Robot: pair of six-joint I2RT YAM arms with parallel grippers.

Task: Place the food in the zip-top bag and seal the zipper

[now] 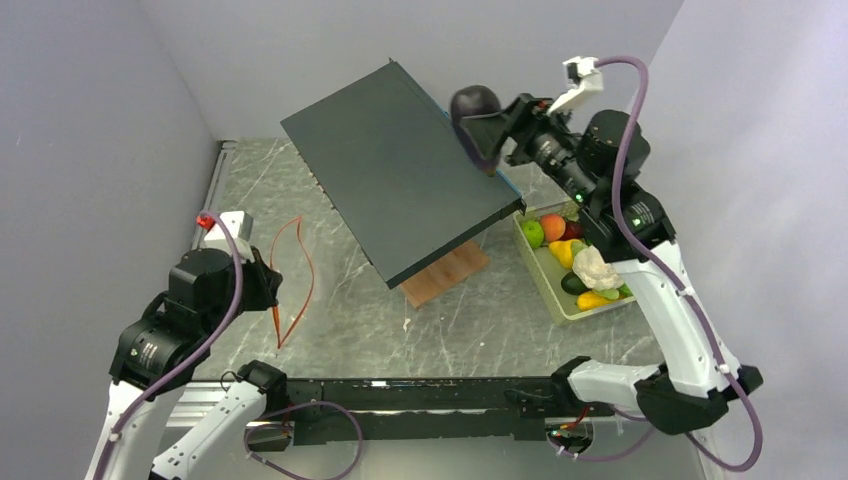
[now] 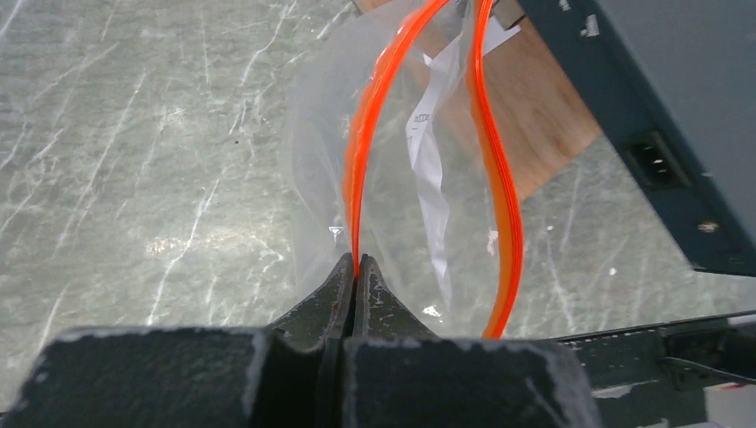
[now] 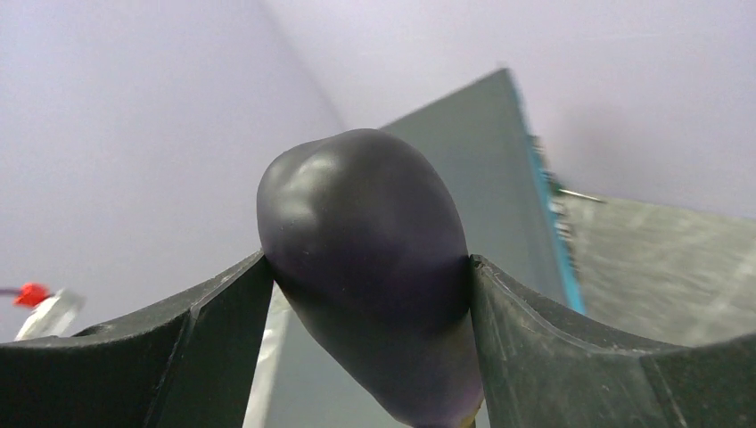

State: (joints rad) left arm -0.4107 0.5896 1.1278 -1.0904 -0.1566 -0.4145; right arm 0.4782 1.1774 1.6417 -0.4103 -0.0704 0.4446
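Note:
My left gripper [image 2: 357, 260] is shut on one side of the orange-red zipper [image 2: 365, 134] of the clear zip-top bag [image 2: 428, 178]; the mouth gapes open. In the top view the gripper [image 1: 273, 300] holds the bag [image 1: 292, 270] at the table's left. My right gripper [image 3: 365, 267] is shut on the dark purple eggplant [image 3: 370, 267] and holds it high [image 1: 476, 103] above the dark panel. The rest of the food sits in the pale green tray [image 1: 545, 275]: lime [image 1: 533, 233], orange [image 1: 553, 226], yellow pieces [image 1: 566, 251], white cauliflower [image 1: 596, 268].
A large dark tilted panel [image 1: 405, 180] rests on a wooden block [image 1: 445, 274] at the table's middle, between bag and tray. Its edge with a power socket [image 2: 655, 160] lies close to the bag. A black rail [image 1: 420, 395] runs along the near edge.

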